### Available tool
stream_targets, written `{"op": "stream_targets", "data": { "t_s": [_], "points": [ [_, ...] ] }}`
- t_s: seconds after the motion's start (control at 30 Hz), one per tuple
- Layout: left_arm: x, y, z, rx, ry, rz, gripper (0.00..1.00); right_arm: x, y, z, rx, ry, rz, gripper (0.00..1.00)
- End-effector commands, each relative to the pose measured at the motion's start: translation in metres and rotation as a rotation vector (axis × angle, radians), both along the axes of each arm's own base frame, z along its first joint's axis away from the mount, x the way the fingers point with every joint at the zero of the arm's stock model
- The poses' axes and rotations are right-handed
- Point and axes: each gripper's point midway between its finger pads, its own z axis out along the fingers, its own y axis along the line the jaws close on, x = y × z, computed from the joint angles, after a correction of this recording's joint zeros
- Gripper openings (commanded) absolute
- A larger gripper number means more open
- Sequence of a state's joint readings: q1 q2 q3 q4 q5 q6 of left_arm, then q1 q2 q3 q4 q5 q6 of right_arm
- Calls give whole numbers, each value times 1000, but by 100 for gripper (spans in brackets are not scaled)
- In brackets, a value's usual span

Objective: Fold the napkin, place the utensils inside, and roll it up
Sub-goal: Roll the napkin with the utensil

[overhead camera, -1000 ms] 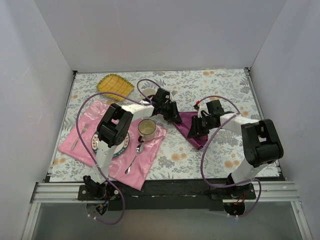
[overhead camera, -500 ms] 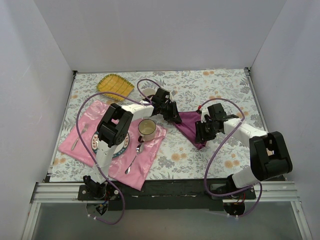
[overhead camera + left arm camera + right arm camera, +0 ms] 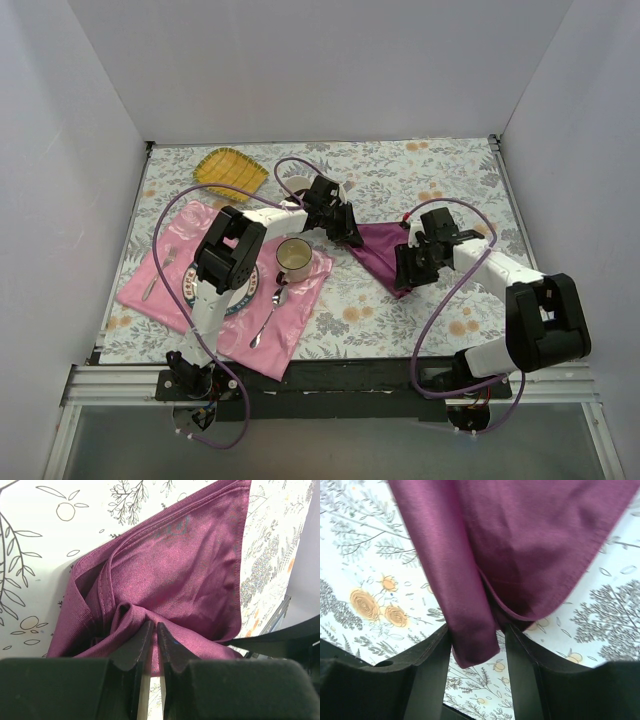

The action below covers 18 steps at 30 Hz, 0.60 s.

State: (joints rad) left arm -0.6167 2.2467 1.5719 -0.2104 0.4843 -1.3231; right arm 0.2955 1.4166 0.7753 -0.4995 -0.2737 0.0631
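Both arms reach the purple napkin [image 3: 378, 250].
We see the left gripper [image 3: 154, 630] pinching a fold, the right gripper [image 3: 477, 630] with jaws apart, astride another.

Seen from above, the left tool [image 3: 352, 238] covers the left corner of the napkin [image 3: 378, 252] and the right tool [image 3: 408, 268] masks its right end, so neither contact point shows there. The left arm [image 3: 228, 255] hides most of the plate [image 3: 246, 296] on the pink placemat [image 3: 160, 292]. The silver utensil [image 3: 150, 282] at the placemat's left side is too small to make out its head. In the right wrist view the napkin runs off the top edge. In the left wrist view its lower part vanishes behind the black fingers [image 3: 130, 655].
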Motion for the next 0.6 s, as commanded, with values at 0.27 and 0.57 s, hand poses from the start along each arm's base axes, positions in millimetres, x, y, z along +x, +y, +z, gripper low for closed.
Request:
{"op": "stream_targets", "data": {
  "t_s": [0.27,0.57],
  "points": [
    [0,32,-50,167,44,38,9,-4,-22,-22,-98,100,-101,52],
    [-2,30,-49,149,79,48,8,46,10,69,-152,-290,71,61]
  ]
}}
